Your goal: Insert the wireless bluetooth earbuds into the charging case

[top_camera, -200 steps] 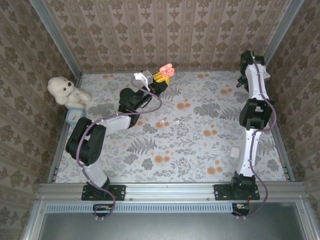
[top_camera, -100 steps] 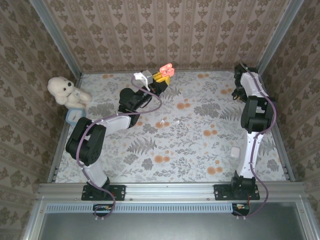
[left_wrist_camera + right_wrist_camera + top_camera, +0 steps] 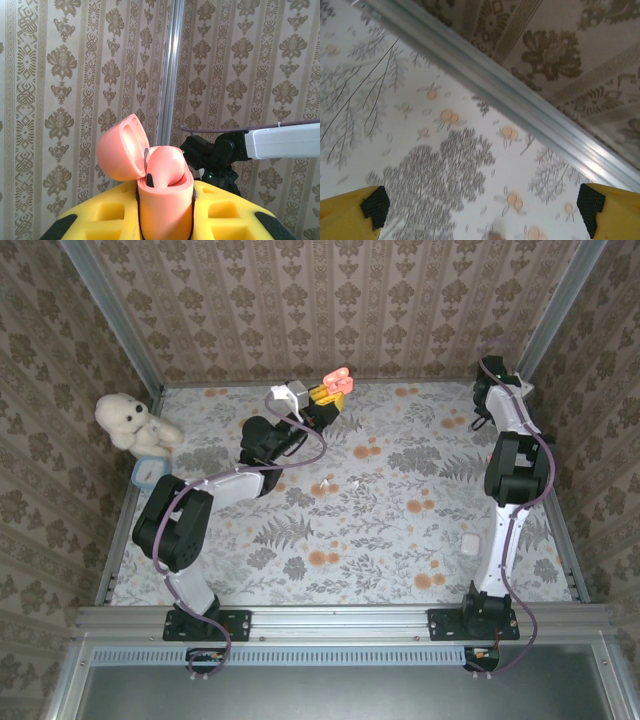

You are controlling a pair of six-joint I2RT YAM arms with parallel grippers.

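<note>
Near the far wall, the left gripper (image 3: 325, 390) grips the open-lidded charging case (image 3: 165, 185); far right, the right gripper (image 3: 482, 207) gapes empty.

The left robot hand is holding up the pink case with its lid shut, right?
Not quite: the left gripper does hold up the pink case, but its lid is flipped open, not shut. The left wrist view shows it.

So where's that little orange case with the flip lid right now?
Seen from above, the orange case is clamped in the left tool with its lid open, close to the middle of the back wall.
</note>
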